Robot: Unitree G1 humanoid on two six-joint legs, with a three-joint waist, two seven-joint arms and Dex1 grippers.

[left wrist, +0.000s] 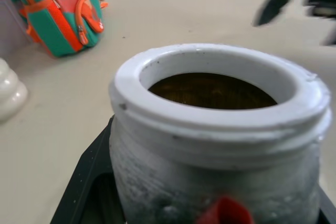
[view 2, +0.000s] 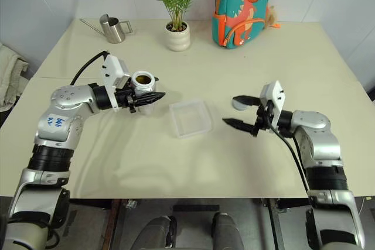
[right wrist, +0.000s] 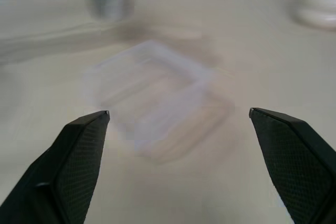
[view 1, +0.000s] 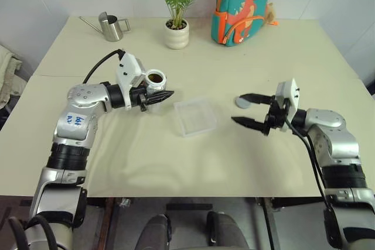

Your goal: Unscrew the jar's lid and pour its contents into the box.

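My left gripper (view 1: 164, 96) is shut on the jar (view 1: 155, 79) and holds it upright and uncapped above the table, left of the box (view 1: 195, 115). Up close the jar's white threaded rim (left wrist: 220, 93) surrounds its brown contents (left wrist: 210, 90), and a red mark (left wrist: 226, 211) sits on its side. The box is a shallow clear square tray lying flat at mid-table. The grey lid (view 1: 241, 103) lies on the table right of the box, just beside the upper finger of my right gripper (view 1: 237, 109). That gripper stands wide open and empty, pointing at the box (right wrist: 152, 98).
At the back of the table stand a steel watering can (view 1: 111, 26), a white plant pot (view 1: 176, 33) with a green plant, and a teal dinosaur backpack (view 1: 243, 4). A cloth (view 1: 9, 71) hangs beyond the table's left edge.
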